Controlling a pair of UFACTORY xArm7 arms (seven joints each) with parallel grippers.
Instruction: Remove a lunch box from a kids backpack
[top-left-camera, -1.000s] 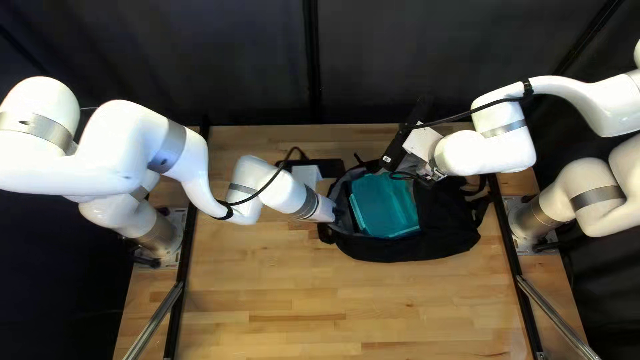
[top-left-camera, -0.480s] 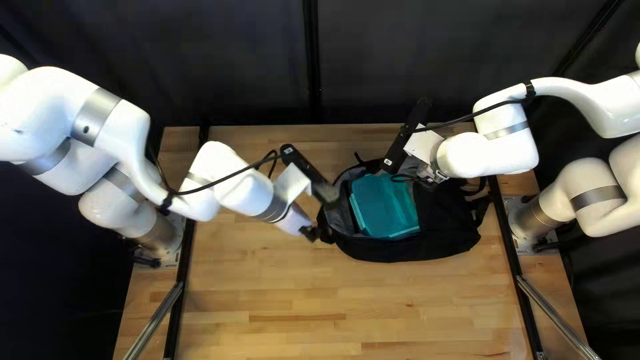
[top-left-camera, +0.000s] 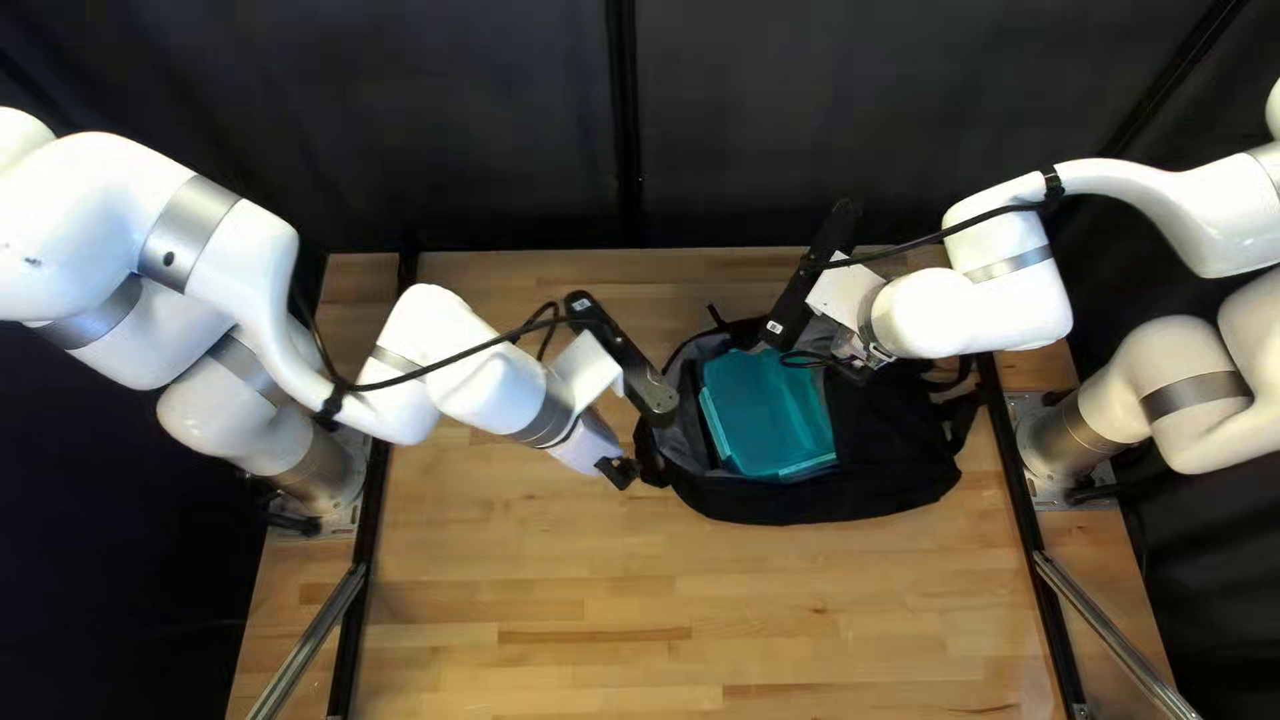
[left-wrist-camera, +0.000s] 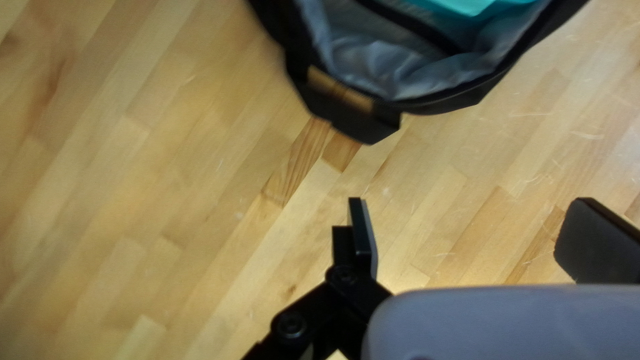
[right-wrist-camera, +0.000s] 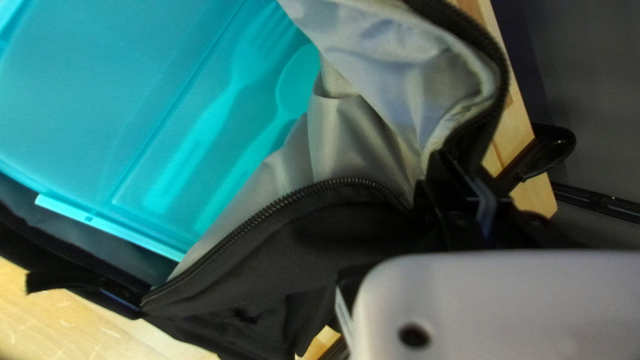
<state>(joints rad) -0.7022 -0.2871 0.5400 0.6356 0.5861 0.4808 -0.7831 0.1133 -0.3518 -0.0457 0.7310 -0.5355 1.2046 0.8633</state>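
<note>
Left gripper is wide open, just beside the backpack; right gripper pinches the backpack's edge. Inside the backpack sits the blue-green lunch box, showing a fork and spoon.

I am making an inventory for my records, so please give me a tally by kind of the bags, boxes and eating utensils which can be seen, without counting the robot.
Backpack: 1
Lunch box: 1
Fork, seen through the box's lid: 1
Spoon, beside the fork: 1
Total: 4
</note>
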